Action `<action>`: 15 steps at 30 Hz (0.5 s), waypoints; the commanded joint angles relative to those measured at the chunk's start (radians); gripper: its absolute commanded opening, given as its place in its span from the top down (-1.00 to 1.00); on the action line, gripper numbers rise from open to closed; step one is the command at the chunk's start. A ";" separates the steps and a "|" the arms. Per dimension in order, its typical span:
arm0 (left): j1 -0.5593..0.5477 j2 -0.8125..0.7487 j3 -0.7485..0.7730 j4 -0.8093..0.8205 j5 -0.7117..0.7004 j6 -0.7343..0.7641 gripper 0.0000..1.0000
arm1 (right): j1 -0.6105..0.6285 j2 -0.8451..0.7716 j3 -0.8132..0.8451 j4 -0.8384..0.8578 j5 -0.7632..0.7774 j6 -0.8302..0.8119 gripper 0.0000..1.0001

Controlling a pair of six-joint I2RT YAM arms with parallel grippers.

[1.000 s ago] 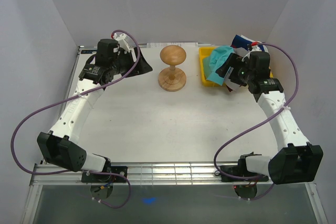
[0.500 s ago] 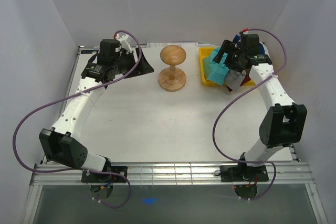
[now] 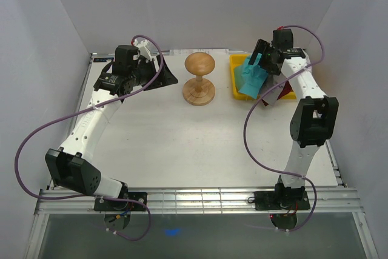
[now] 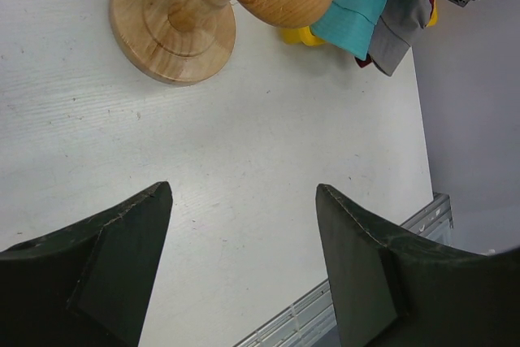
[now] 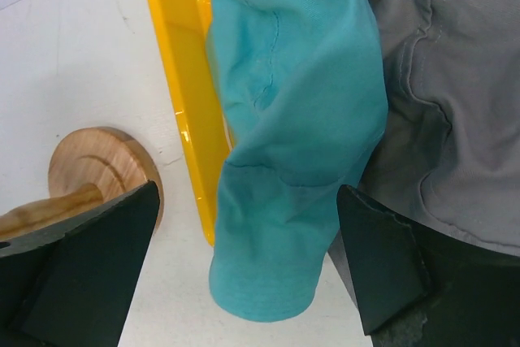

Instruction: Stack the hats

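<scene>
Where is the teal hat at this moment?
In the top view, the teal hat lies at the far right, draped over the near edge of the yellow tray, beside the grey hat.

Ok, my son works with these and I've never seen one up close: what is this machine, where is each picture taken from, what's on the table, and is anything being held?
This is a pair of robot arms, a left arm and a right arm, bolted at the near edge of a white table. The wide picture comes from a fixed camera above and behind them. The other two come from a camera on each wrist, looking past that arm's own fingers. On the table are a wooden mushroom-shaped stand and a yellow tray, with a teal hat draped over its edge and a grey hat beside that. The left end effector is open above the table. The right end effector is open over the teal hat. Neither holds anything.
</scene>
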 commanded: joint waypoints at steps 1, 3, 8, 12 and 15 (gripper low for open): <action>-0.001 -0.018 0.015 0.011 0.012 -0.001 -0.63 | -0.006 0.037 0.068 -0.029 0.039 -0.018 -0.90; -0.001 -0.015 0.015 0.011 0.012 -0.001 -0.63 | -0.006 0.065 0.090 -0.031 0.040 -0.018 -0.93; -0.001 -0.016 0.012 0.013 0.006 -0.003 -0.63 | -0.006 0.087 0.105 -0.049 0.066 -0.025 -0.89; -0.001 -0.012 0.009 0.016 0.006 -0.007 -0.63 | -0.006 0.079 0.108 -0.049 0.079 -0.037 -0.31; -0.001 -0.007 0.012 0.023 0.008 -0.013 -0.63 | -0.006 0.068 0.128 -0.054 0.076 -0.045 0.26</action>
